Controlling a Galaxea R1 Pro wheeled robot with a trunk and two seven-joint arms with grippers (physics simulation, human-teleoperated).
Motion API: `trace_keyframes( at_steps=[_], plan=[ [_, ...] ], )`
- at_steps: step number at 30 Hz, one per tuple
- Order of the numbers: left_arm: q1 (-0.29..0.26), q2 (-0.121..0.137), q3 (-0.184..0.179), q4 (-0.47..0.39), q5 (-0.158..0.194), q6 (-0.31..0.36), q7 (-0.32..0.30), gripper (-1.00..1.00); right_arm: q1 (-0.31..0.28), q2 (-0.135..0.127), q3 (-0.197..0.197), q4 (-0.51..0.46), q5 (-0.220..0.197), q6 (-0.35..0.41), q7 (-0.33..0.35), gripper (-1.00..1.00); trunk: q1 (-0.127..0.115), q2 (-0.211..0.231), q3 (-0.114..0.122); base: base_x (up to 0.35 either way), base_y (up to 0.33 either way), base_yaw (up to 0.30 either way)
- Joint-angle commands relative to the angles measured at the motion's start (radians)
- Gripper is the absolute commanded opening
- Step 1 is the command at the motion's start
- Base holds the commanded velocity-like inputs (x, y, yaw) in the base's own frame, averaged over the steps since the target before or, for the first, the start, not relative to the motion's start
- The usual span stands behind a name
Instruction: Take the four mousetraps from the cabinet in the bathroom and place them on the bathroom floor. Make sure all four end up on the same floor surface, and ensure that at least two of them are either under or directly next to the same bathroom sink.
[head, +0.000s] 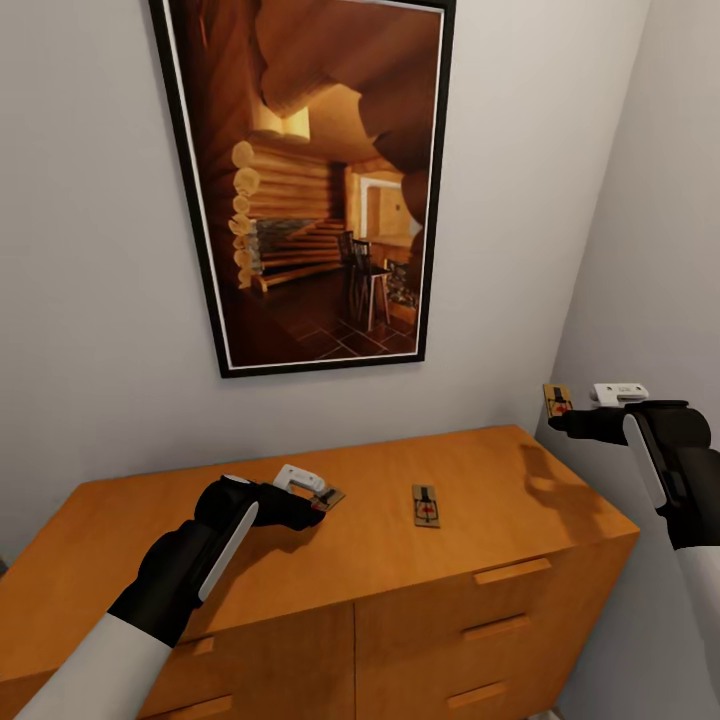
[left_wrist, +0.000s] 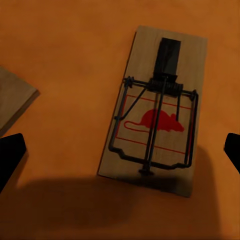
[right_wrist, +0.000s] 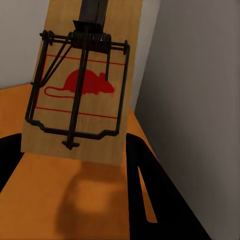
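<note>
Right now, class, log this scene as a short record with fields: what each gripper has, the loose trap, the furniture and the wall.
Right gripper: raised beside the cabinet, shut on a small wooden mousetrap with red mouse print
Left gripper: low over the top, open, at a second trap
Loose trap: flat on the top
Furniture: orange-brown wooden cabinet
Wall: black-framed log-cabin picture

Even, soft indoor light; clean simulator renders.
Arm shadows fall soft-edged on the cabinet (head: 400, 540) top; in the left wrist view a broad dark shadow covers the near end of a mousetrap (left_wrist: 155, 110). No glare; textures slightly soft.
</note>
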Motion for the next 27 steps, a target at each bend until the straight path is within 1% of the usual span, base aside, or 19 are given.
trace_keyframes(
  at_steps=[1, 15, 19, 23, 27],
  plan=[
    [-0.001, 0.001, -0.002, -0.001, 0.009, 0.004, 0.005, 1.0, -0.001, 0.0, -0.001, -0.001, -0.011, 0.005, -0.004, -1.0, 0.0, -0.001, -0.001, 0.005, 0.014, 0.0],
    [-0.001, -0.001, -0.004, -0.001, 0.011, 0.004, 0.005, 1.0, -0.001, 0.0, -0.001, -0.001, -0.011, 0.005, -0.004, -1.0, 0.0, -0.001, -0.001, 0.001, 0.003, 0.0],
    [-0.001, -0.003, -0.016, -0.001, 0.012, 0.004, 0.005, 1.0, -0.001, 0.0, -0.001, -0.001, -0.012, 0.005, -0.004, -1.0, 0.0, -0.001, -0.001, 0.0, 0.0, 0.0],
    [-0.001, -0.006, -0.04, -0.001, 0.012, 0.004, 0.005, 1.0, -0.001, 0.0, -0.001, -0.001, -0.012, 0.005, -0.004, -1.0, 0.0, -0.001, -0.001, 0.0, 0.0, 0.0],
    [-0.001, -0.005, -0.049, -0.001, 0.012, 0.003, 0.005, 1.0, -0.001, 0.0, -0.001, -0.001, -0.011, 0.005, -0.004, -1.0, 0.0, -0.001, -0.001, 0.0, 0.0, 0.0]
  ],
)
